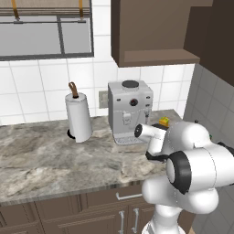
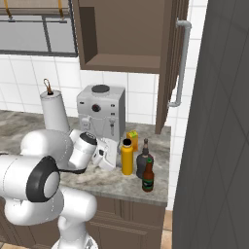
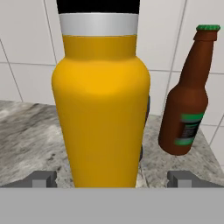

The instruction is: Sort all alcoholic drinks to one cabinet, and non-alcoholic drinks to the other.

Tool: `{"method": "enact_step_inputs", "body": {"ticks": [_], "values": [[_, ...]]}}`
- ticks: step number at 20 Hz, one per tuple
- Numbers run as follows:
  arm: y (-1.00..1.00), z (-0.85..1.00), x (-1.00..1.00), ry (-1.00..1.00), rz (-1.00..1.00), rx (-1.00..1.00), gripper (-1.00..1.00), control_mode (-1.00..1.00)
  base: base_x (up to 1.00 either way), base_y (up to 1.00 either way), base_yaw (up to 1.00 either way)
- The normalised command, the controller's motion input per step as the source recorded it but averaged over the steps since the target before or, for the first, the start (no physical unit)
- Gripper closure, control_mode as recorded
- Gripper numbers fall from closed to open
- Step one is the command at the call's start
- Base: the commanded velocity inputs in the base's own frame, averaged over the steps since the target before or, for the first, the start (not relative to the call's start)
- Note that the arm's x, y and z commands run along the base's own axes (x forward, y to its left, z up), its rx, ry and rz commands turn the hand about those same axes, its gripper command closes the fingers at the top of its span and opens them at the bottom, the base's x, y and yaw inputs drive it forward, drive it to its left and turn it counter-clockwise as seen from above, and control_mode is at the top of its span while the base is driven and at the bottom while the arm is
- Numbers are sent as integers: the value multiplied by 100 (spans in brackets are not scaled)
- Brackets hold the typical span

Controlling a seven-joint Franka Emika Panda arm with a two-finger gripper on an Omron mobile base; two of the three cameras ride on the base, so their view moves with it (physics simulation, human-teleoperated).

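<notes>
From the hand camera I have the yellow-orange bottle (image 3: 101,109) dead ahead and very close, its black cap at the top edge, its body standing between my two fingertips (image 3: 43,179), which sit wide apart on either side of it without touching; the gripper (image 3: 112,179) is spread fully and grasps nothing. Just to the right in that view stands the brown beer bottle (image 3: 188,96) with its green cap and green label, upright on the marble counter (image 3: 26,135). In the right base view I see all four drinks clustered near the counter's right end, in front of the tiled wall: the yellow-orange bottle (image 2: 127,156) upright just right of my gripper (image 2: 108,154), the orange juice carton (image 2: 132,140) behind it toward the wall, the squat black bottle (image 2: 143,163) touching or just beside the yellow one on its right, and the beer bottle (image 2: 148,176) nearest the counter's front edge. The open cabinet (image 2: 121,39) hangs above them, its door (image 2: 168,63) swung out with the long grey handle (image 2: 181,63) facing me. A coffee machine (image 2: 101,114) and a paper towel roll (image 2: 53,113) stand further left along the wall. In the left base view my arm hides most of the drinks; I can make out the carton's top (image 1: 163,121) beside the coffee machine (image 1: 129,109).
</notes>
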Motion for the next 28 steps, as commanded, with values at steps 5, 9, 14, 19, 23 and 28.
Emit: {"method": "enact_step_inputs", "body": {"ticks": [5,9,14,19,23,28], "values": [[-8,0,-8,0,0,0,-100,-100,0,0,0],[-9,0,-1,0,0,0,-100,-100,0,0,0],[-9,0,0,0,0,0,-100,-100,0,0,0],[-4,0,0,0,0,0,-100,-100,0,0,0],[-4,0,0,0,0,0,-100,-100,0,0,0],[-8,-1,0,2,0,0,-100,-100,0,0,0]]}}
